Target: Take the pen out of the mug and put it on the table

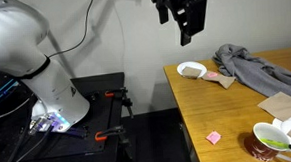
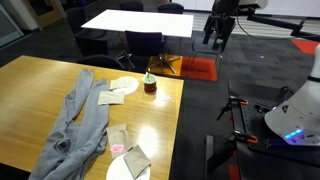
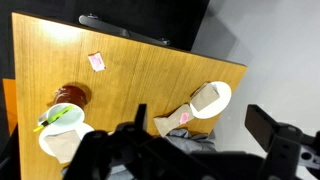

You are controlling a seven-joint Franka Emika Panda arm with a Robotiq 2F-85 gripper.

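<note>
Wooden table (image 1: 219, 105), mug (image 2: 151, 88) with pen (image 2: 149, 77) near edge, tool (image 1: 189, 35) spread, high aloft

The white arm (image 1: 24, 52) stands bulky at the left in an exterior view, its thick links bending up and over toward the right, with a dark cable trailing along it. At its end the black hand (image 1: 188, 29) hangs high in the air, pointing downward and a little tilted. In an exterior view the hand (image 2: 219, 35) shows a little right of centre, raised. In the wrist view the hand (image 3: 200, 125) looks steeply down, its two dark fingers (image 3: 262, 125) spread wide apart, gripping nothing.
</note>
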